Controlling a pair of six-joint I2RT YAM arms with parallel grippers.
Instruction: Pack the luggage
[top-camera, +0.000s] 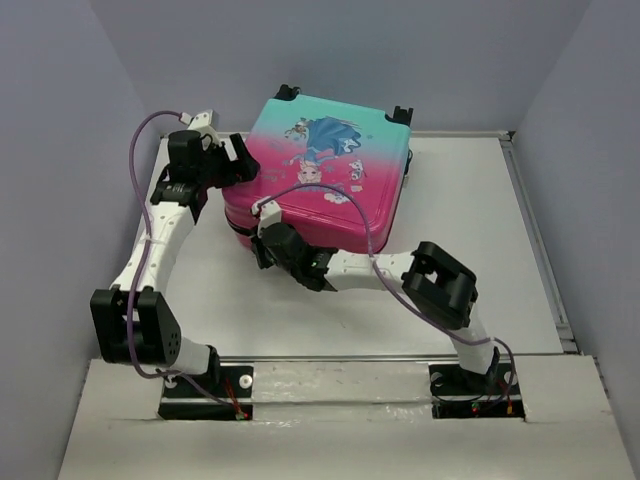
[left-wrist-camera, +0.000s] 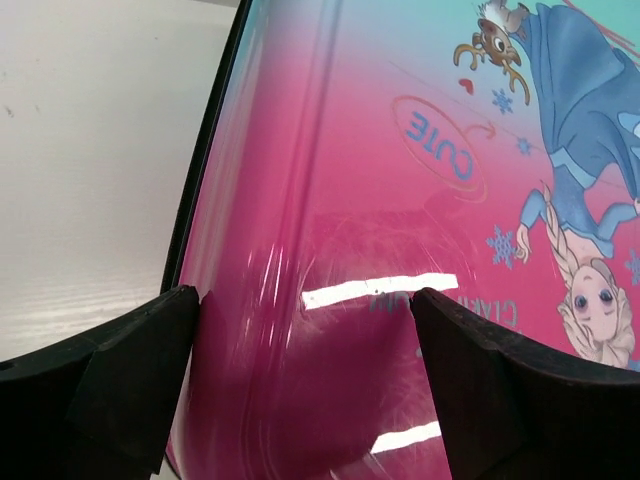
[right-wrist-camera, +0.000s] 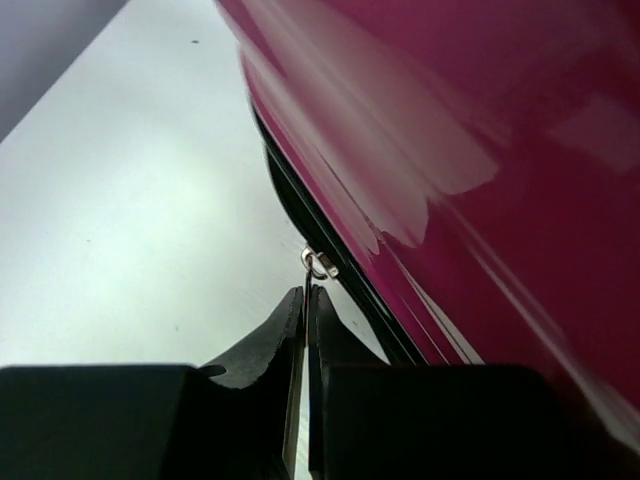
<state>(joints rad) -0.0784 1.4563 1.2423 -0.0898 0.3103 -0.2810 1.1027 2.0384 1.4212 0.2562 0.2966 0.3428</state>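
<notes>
The luggage (top-camera: 325, 175) lies closed; right gripper (right-wrist-camera: 306, 305) clenches the zipper pull (right-wrist-camera: 318, 266) at 7 o'clock, left gripper (left-wrist-camera: 305, 310) released; zipping likely remains.

The white worktop (top-camera: 480, 200) carries the closed luggage (top-camera: 330, 190), lying flat, picture side up, toward its far-left part.

Luggage (top-camera: 325, 170) lies on the table (top-camera: 470, 290), left end effector (left-wrist-camera: 305, 305) at its left, right end effector (right-wrist-camera: 306, 298) before it
</notes>
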